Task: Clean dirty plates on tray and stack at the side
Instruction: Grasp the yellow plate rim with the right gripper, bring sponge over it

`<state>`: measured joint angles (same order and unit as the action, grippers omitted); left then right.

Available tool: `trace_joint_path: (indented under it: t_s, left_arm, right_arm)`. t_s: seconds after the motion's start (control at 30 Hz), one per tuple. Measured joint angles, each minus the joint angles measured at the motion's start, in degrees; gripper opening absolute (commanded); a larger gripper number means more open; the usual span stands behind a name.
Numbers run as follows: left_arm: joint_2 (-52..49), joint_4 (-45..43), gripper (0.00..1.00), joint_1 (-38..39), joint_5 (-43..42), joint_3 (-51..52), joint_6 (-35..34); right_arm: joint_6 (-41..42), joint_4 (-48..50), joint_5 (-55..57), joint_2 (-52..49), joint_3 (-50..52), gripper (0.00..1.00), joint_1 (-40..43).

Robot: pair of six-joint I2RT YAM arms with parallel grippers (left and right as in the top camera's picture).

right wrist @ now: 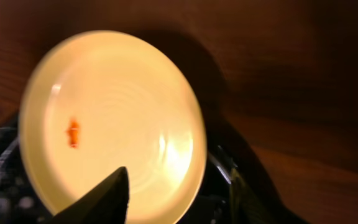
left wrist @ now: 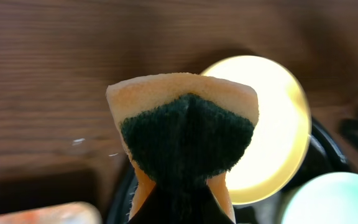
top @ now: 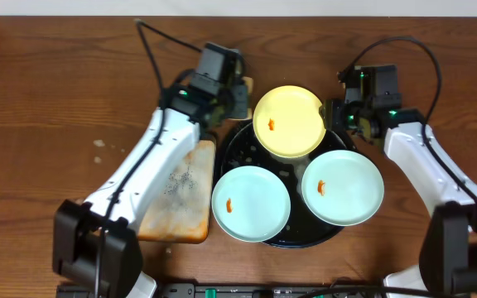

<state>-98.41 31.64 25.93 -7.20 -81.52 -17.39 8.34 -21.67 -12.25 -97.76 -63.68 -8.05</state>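
At rim of yellow plate [top: 288,122], right claw [top: 332,115], plates [top: 251,203] overhanging tray [top: 237,142]

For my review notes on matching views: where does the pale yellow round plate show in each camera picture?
Overhead: the pale yellow round plate sits top centre, on the large round black tray's far edge.
Left wrist: right of centre, partly behind the orange sponge.
Right wrist: fills left and centre.
Shared landmark: the black tray's rim, lower right of the plate in both wrist views.
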Motion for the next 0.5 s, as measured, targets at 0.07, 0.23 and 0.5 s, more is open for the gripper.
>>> trace_joint_path:
  t_s: [0.07,0.23,0.5]
  left_arm:
    - [-1.4,-1.8,0.07,1.2,-0.2,0.0,-0.6]
    - [-5.5,-5.5,0.08,3.0,-0.2,0.0,-2.5]
    - [-8.8,-7.9,0.08,5.7,-0.2,0.0,-3.8]
  right_arm:
    - [0.1,1.0,0.8,-1.8,0.0,0.39,0.0]
    - [0.5,1.7,1.7,-5.4,0.0,0.31,0.0]
    - [0.8,2.6,1.6,-8.7,0.0,0.20,0.0]
